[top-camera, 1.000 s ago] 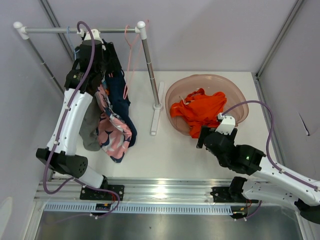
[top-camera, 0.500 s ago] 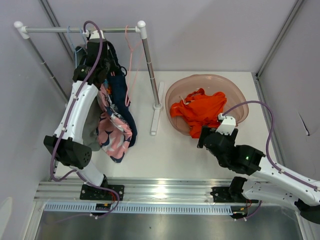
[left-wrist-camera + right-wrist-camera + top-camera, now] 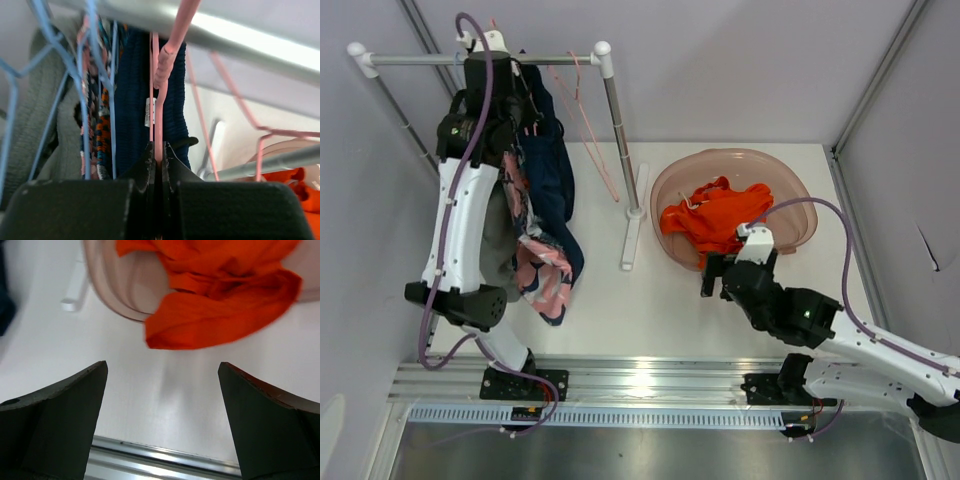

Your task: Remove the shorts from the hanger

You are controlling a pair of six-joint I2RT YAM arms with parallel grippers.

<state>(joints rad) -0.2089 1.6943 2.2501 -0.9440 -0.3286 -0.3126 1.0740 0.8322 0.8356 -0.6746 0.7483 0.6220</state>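
The left gripper [image 3: 159,152] is clamped on the neck of the pink hanger [image 3: 170,55], below the rail [image 3: 240,37]. Just beyond it hang the navy shorts [image 3: 131,100], whose small white label [image 3: 148,111] is too blurred to read. The right gripper [image 3: 162,375] stands wide apart over the bench [image 3: 165,395], with the basin [image 3: 107,285] of orange cloth [image 3: 215,265] just ahead.

The left arm [image 3: 458,225] is stretched high and far forward, and the left gripper [image 3: 158,150] is pinched tight on the hanger [image 3: 168,60]. The right arm [image 3: 840,335] sits low and folded, with the right gripper [image 3: 162,366] spread wide and angled downward.
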